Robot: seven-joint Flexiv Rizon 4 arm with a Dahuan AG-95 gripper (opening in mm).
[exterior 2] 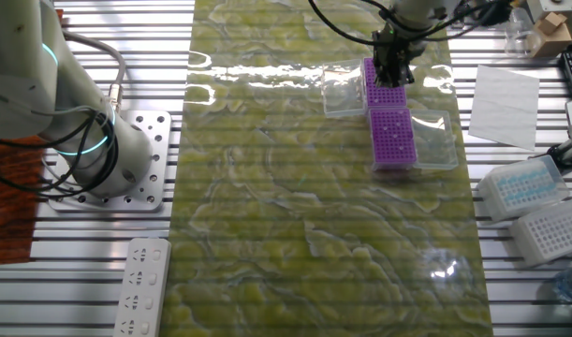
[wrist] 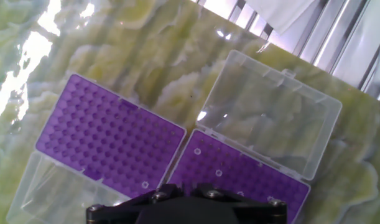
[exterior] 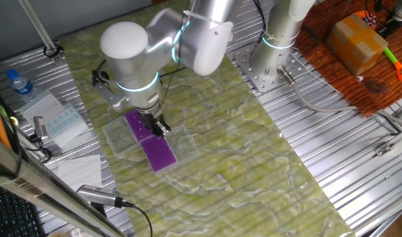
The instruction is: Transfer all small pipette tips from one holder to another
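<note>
Two purple holders lie end to end on the green mat, each with a clear lid folded open. In the hand view the left holder (wrist: 109, 137) shows mostly bare holes. The right holder (wrist: 245, 174) carries a few small pipette tips (wrist: 198, 150), seen as pale dots. My gripper (wrist: 185, 190) hangs low over the seam between the two plates, with its dark fingers close together. No tip shows between them. From the fixed views the gripper (exterior: 160, 126) (exterior 2: 394, 70) stands upright over the holders (exterior: 160, 155) (exterior 2: 394, 136).
The clear lids (exterior: 184, 141) (exterior 2: 346, 94) flank the plates. Beside the mat are spare tip boxes (exterior 2: 524, 183), a paper sheet (exterior 2: 506, 94), a water bottle (exterior: 20, 84), a cardboard box (exterior: 357, 43) and a power strip (exterior 2: 140, 285). A second arm's base (exterior 2: 126, 159) stands on the left.
</note>
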